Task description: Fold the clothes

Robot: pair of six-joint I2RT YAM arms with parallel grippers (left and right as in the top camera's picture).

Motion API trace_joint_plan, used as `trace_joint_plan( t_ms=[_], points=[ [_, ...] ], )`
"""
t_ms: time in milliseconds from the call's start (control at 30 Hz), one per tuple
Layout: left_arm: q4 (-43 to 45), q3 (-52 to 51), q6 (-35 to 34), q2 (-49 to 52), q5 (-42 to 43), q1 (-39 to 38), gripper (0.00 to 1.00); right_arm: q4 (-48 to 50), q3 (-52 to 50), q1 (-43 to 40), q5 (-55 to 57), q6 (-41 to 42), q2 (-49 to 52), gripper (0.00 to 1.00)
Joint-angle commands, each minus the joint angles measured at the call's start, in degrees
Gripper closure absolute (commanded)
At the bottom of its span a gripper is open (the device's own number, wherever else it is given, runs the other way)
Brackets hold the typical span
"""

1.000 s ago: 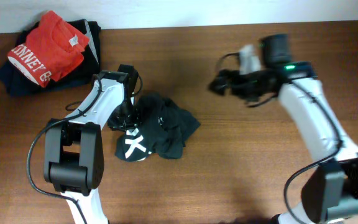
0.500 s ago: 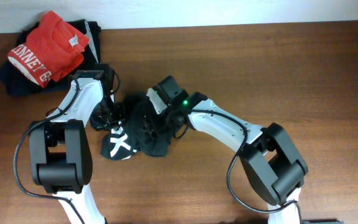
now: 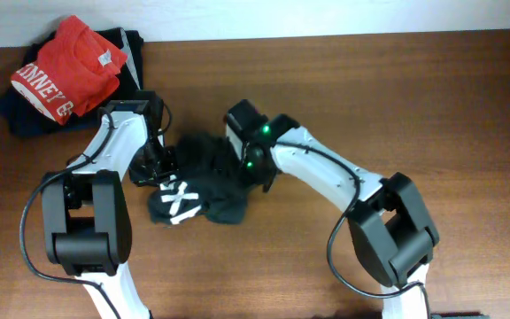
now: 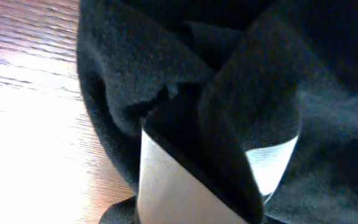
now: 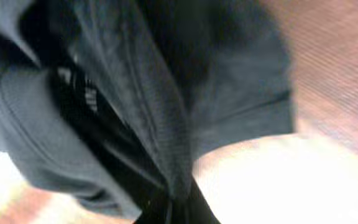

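The clothes are one crumpled black T-shirt (image 3: pixel 204 182) lying mid-table, with white lettering (image 3: pixel 180 200) showing at its front left. My left gripper (image 3: pixel 155 168) is shut on the shirt's left edge. In the left wrist view, dark fabric (image 4: pixel 241 93) and a white patch of lettering (image 4: pixel 166 183) fill most of the frame and hide the fingers. My right gripper (image 3: pixel 251 168) is shut on the shirt's right side. In the right wrist view, a fold of the T-shirt (image 5: pixel 166 124) runs down into the pinched right gripper (image 5: pixel 179 210).
A red shirt with white lettering (image 3: pixel 67 71) lies on dark folded garments (image 3: pixel 129 55) at the back left corner. Bare wooden table (image 3: pixel 432 133) stretches to the right and in front. The table's far edge runs along the top.
My right arm swung in from the far right and closed on the shirt's right side. My left gripper shifted left, dragging the shirt with it.
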Motion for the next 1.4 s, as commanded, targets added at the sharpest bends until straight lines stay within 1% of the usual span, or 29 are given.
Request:
trace_joint_plan(
  t_ms=[0,33,67,133,167,233,300,333,367,433,567,600,633,667,900,933,967,1000,1033,1167,1300,1367],
  points=[
    [0.4,-0.6,0.1,-0.8,-1.7,0.3,0.99,-7.5,4.2,-2.6,5.1,0.2,0.0,0.87],
    [0.5,-0.6,0.1,-0.8,-1.7,0.3,0.99,-8.5,4.2,-2.6,5.0,0.2,0.0,0.54],
    [0.7,-0.6,0.1,-0.8,-1.7,0.3,0.98,-9.2,4.2,-2.6,5.0,0.2,0.0,0.3],
    [0.7,-0.6,0.1,-0.8,-1.7,0.3,0.97,-8.9,4.9,-2.8,5.0,0.4,0.0,0.19],
    [0.7,-0.6,0.1,-0.8,-1.7,0.3,0.95,-8.6,5.5,-3.0,5.0,0.5,0.0,0.17],
    [0.7,-0.6,0.1,-0.8,-1.7,0.3,0.95,-6.9,7.5,-3.3,3.3,0.4,0.0,0.12],
    [0.8,-0.6,0.1,-0.8,-1.7,0.3,0.95,-0.9,8.3,-3.3,-0.7,0.4,0.0,0.1],
    [0.8,-0.6,0.1,-0.8,-1.7,0.3,0.95,2.5,8.3,-3.3,-3.2,0.3,0.0,0.12],
    [0.9,-0.6,0.1,-0.8,-1.7,0.3,0.95,5.8,8.3,-3.2,-5.4,0.2,0.5,0.15],
    [1.0,-0.6,0.1,-0.8,-1.7,0.3,0.95,10.1,8.3,-2.6,-6.1,0.2,2.6,0.18],
    [1.0,-0.6,0.1,-0.8,-1.7,0.3,0.95,12.1,8.3,-2.2,-6.6,0.4,8.3,0.19],
    [1.0,-0.6,0.1,-0.8,-1.7,0.3,0.95,12.3,8.3,-2.2,-6.6,0.4,9.2,0.21],
    [1.0,-0.6,0.1,-0.8,-1.7,0.3,0.95,12.7,8.3,-2.2,-6.6,0.4,10.1,0.31],
    [1.0,-0.6,0.1,-0.8,-1.7,0.3,0.95,13.2,8.3,-2.2,-6.7,0.4,10.6,0.34],
    [1.0,-0.6,0.1,-0.8,-1.7,0.3,0.95,16.8,8.3,-0.3,-8.4,0.4,11.7,0.35],
    [1.0,-0.6,0.1,-0.8,-1.7,0.3,0.95,16.7,8.3,0.1,-7.4,0.4,12.0,0.44],
    [1.0,-0.6,0.1,-0.8,-1.7,0.3,0.95,16.4,8.3,0.1,-5.7,0.4,12.0,0.69],
    [1.0,-0.6,0.1,-0.8,-1.7,0.3,0.94,15.9,8.3,0.0,-3.5,0.4,11.9,0.87],
    [1.0,-0.6,0.1,-0.8,-1.7,0.3,0.95,14.7,8.7,-0.5,-1.6,0.4,11.8,0.95],
    [1.0,-0.6,0.1,-0.8,-1.7,0.3,0.94,2.7,14.8,-3.2,10.1,0.4,11.8,0.96],
    [1.0,-0.6,0.1,-0.8,-1.7,0.3,0.94,0.3,14.0,-4.3,13.4,1.4,12.4,0.96],
    [1.0,-0.6,0.1,-0.8,-1.7,0.3,0.94,-1.4,13.1,-4.3,17.7,6.8,12.6,0.96]
  ],
)
